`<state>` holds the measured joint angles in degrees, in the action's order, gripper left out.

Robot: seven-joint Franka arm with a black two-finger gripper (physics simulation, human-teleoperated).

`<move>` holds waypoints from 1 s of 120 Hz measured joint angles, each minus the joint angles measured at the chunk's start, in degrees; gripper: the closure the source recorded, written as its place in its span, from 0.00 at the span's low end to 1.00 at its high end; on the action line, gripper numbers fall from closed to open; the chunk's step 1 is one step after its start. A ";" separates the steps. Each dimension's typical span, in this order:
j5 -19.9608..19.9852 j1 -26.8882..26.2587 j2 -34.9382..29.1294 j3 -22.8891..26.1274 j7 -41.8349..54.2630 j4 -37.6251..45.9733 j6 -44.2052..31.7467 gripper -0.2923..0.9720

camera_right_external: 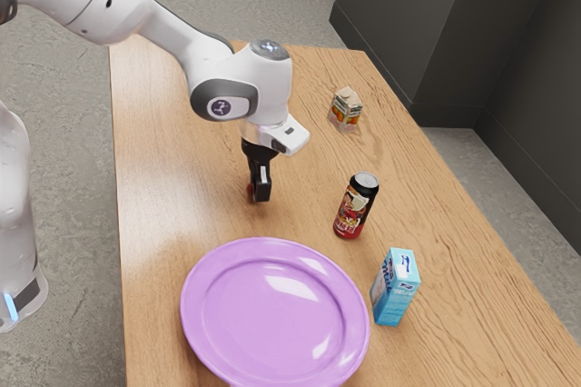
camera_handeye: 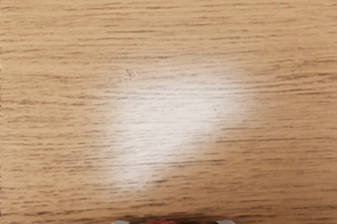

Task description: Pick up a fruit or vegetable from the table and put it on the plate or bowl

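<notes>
My black gripper (camera_right_external: 260,191) points straight down, low over the wooden table (camera_right_external: 163,178), a little beyond the purple plate (camera_right_external: 272,264). Its fingers stand close together, and a small red fruit (camera_right_external: 251,191) peeks out between them at the tips. In the wrist view a sliver of that red fruit (camera_handeye: 164,222) shows just under the hand, with bare wood grain beyond it. The plate lies flat near the table's front, with nothing on it.
A red drink can (camera_right_external: 356,206) stands toward the exterior view's right of the gripper. A blue-and-white carton (camera_right_external: 395,287) stands beside the plate's right rim. A small juice carton (camera_right_external: 346,106) sits farther back. Dark walls rise behind the table's far right.
</notes>
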<state>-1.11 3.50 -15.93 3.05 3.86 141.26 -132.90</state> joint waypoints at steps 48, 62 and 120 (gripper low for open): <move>-0.15 -0.05 -1.74 3.53 0.17 -11.26 7.35 0.68; -0.15 -0.12 -1.79 8.07 0.27 -15.94 11.16 0.68; 0.26 -0.17 -3.46 23.61 0.51 -21.65 17.87 0.67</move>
<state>-0.85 3.34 -19.39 26.66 4.38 119.61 -115.03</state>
